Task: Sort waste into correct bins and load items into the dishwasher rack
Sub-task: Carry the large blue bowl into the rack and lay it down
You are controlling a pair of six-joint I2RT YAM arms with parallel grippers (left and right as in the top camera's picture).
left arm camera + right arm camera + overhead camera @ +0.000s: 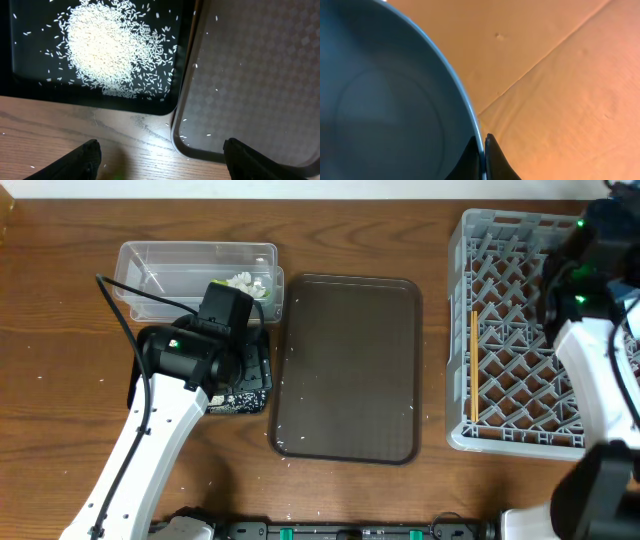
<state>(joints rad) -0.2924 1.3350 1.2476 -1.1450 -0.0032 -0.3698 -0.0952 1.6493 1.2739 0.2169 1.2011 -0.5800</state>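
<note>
Right wrist view: the right claw (484, 152) is clenched on the thin rim of the dark-blue dish (380, 100), with that arm at the far corner of the grey rack (510, 442). Stiff, glossy and probably heavy and breakable, the dish could pivot from a rim pinch; a deeper bite seems wiser. Meanwhile the left claw (160, 162) hangs spread near the black tray (20, 60) holding rice (105, 50).

a clear tub (150, 260) sat at the table's (60, 310) back left, a crumpled white tissue (248, 283) inside. the left arm (185, 360) covered most of the black tray (252, 392) – white specks showed on it. the brown serving tray (348, 370) lay mid-table; the grey rack (510, 370) stood right – a wooden chopstick (472, 365) along its left side, the right arm (600, 370) above it.
</note>
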